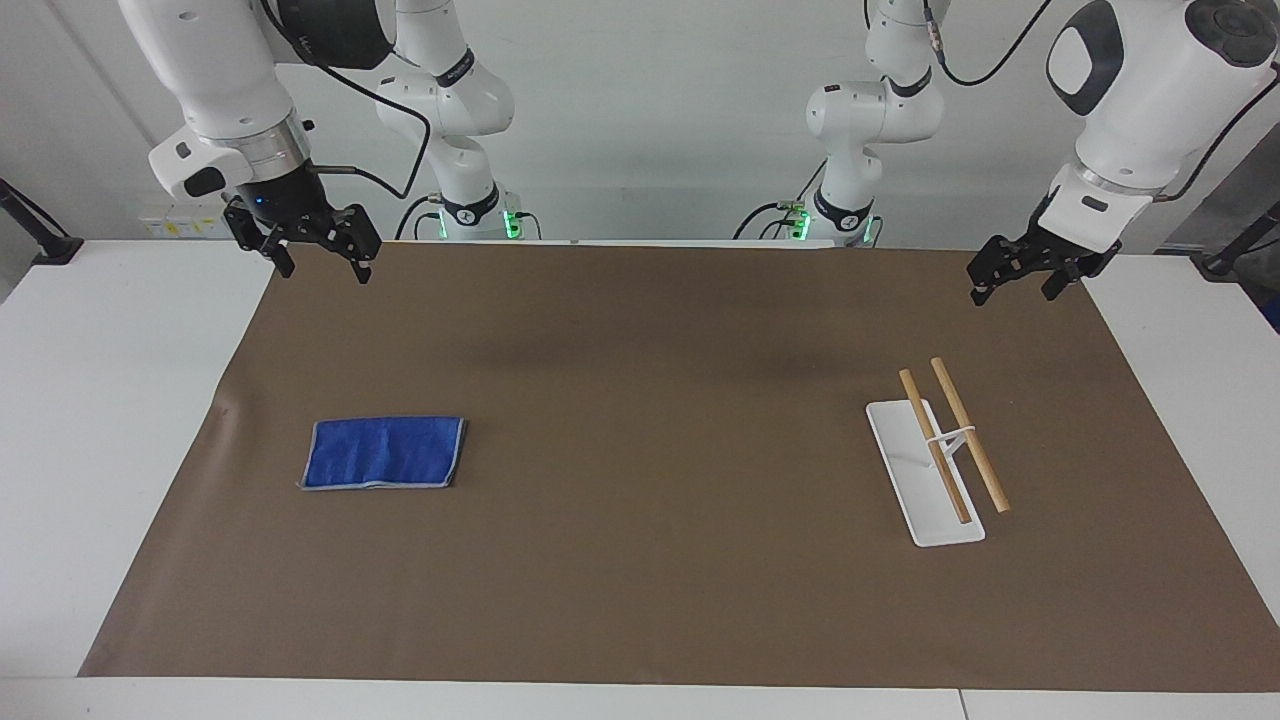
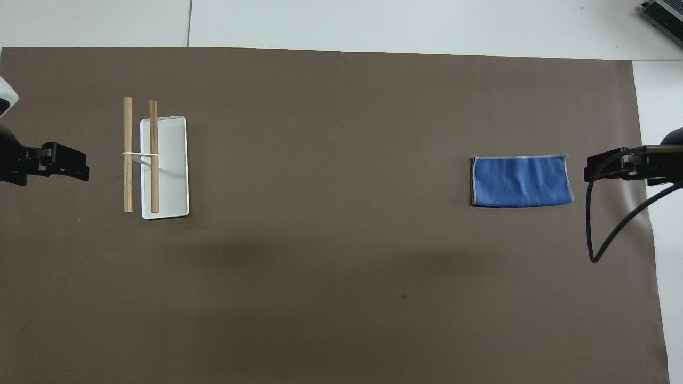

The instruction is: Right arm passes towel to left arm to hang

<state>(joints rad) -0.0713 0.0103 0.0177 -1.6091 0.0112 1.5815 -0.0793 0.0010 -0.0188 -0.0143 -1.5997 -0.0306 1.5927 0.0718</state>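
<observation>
The blue towel point(image 1: 383, 452) point(image 2: 520, 181) lies flat, folded into a rectangle, on the brown mat toward the right arm's end of the table. My right gripper point(image 1: 323, 266) point(image 2: 589, 173) hangs open and empty in the air over the mat at the right arm's end, well apart from the towel. My left gripper point(image 1: 1014, 290) point(image 2: 82, 166) waits open and empty over the mat at the left arm's end. A hanging rack point(image 1: 950, 445) point(image 2: 141, 154) with two wooden bars stands on a white base point(image 1: 925, 505) point(image 2: 173, 160) at that end.
A brown mat point(image 1: 640, 560) point(image 2: 331, 240) covers most of the white table point(image 1: 110, 420). A black cable point(image 2: 603, 234) loops down from the right arm's wrist. Bare mat stretches between the towel and the rack.
</observation>
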